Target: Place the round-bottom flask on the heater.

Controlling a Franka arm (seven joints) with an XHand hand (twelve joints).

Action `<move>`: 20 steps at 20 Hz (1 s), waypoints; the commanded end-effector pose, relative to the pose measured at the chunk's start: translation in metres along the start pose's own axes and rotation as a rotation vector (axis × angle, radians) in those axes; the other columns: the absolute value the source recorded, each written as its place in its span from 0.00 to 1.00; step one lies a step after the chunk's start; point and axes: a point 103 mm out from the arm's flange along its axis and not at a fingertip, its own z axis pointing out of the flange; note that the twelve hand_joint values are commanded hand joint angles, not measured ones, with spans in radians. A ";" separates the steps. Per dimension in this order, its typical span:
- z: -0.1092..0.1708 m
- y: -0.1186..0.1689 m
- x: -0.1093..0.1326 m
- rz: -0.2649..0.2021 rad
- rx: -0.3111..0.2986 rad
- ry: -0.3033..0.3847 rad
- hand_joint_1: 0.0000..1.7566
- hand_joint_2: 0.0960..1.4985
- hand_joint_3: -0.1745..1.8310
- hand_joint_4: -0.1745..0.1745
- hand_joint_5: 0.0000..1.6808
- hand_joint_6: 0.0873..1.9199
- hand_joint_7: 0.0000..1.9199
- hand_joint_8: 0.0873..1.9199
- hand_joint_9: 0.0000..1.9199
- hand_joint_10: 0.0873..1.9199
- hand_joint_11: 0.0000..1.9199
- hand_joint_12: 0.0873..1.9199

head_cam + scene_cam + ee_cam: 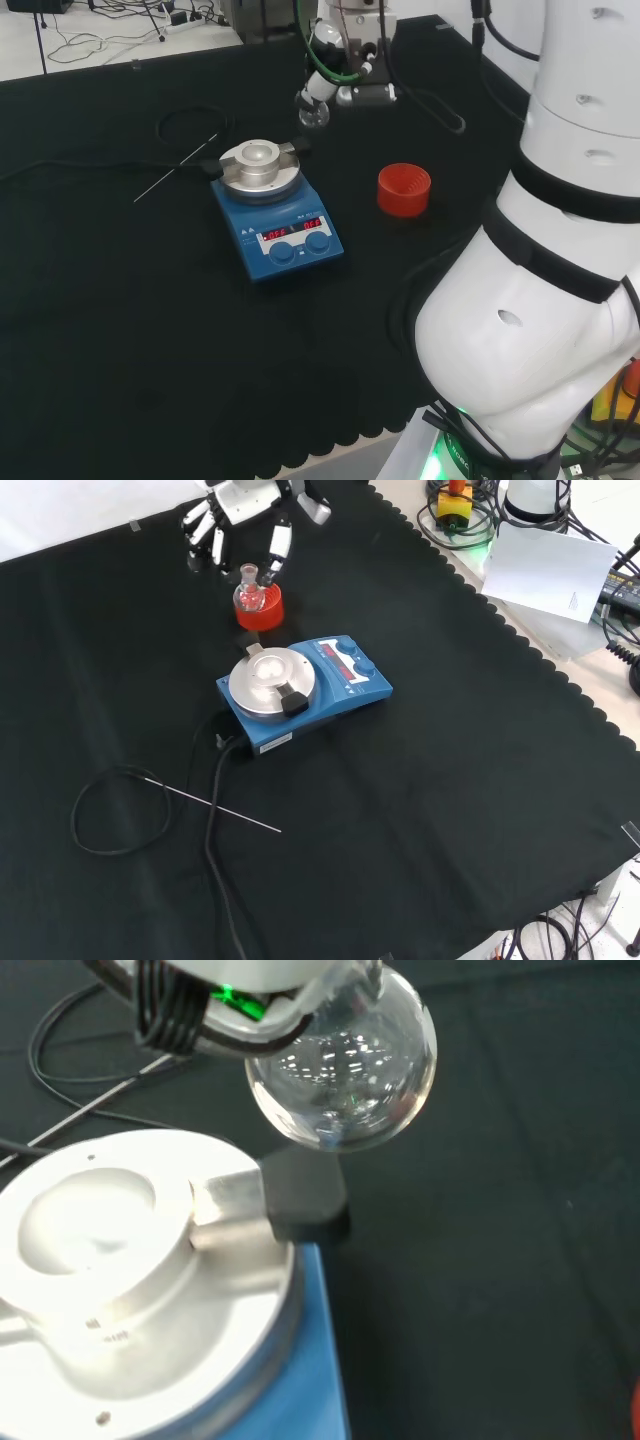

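Holding the round-bottom flask (342, 1065) in our hand (240, 520), fingers apparently pinching its neck; heater (262, 172) bowl sits just beside, below.

At the top of the front view the hand (235, 525) pinches the neck of a clear round-bottom flask (250, 593), which appears over the red ribbed stand (262, 612). Nearer sits the blue heater (345, 680), its round metal top bare.
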 end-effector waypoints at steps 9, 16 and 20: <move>0.009 0.026 0.062 -0.084 0.045 -0.051 0.62 0.45 0.39 1.00 0.70 0.41 0.21 0.33 0.31 0.29 0.08 0.71; 0.014 0.020 0.062 -0.086 0.052 -0.034 0.62 0.45 0.39 1.00 0.70 0.40 0.20 0.33 0.31 0.29 0.08 0.71; 0.019 0.018 0.066 -0.090 0.062 -0.032 0.62 0.45 0.39 1.00 0.70 0.40 0.20 0.33 0.31 0.29 0.08 0.71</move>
